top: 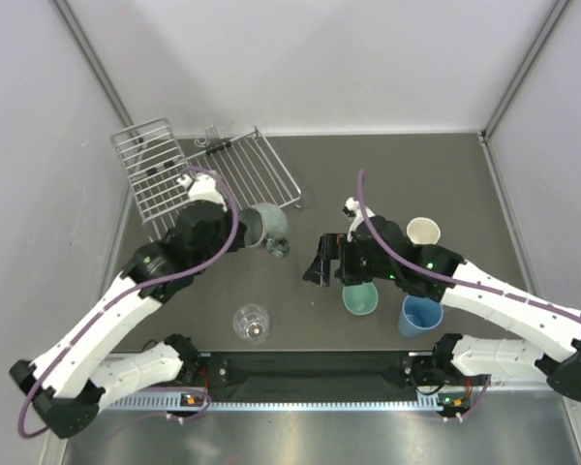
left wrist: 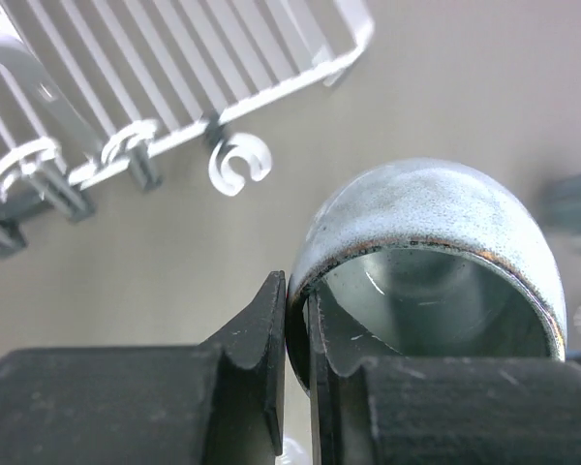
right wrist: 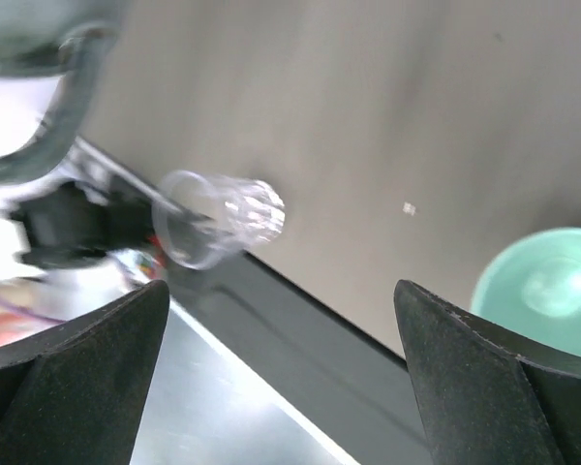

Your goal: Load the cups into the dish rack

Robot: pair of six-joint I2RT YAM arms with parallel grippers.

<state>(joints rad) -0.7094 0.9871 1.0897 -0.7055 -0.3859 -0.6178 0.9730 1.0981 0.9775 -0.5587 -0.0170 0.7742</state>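
Left arm stretches forward, left gripper (left wrist: pixel 298 291) pinching the grey-teal mug (left wrist: pixel 426 223) by its rim near the dish rack (top: pixel 257 167). Right gripper (right wrist: pixel 281 288) gapes wide above the grey table (top: pixel 407 165); white walls (top: pixel 300 58) around.

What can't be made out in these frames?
- Top view: the mint mug's top edge is hidden under the right arm.
- Left wrist: the grey mug shows no handle or base, and the left end effector covers its near rim.
- Left wrist: the dark blur is cut off by the right edge and unidentifiable.
- Right wrist: the glass is blurred, and the grey shape is blurred and cut off by the top-left corner.
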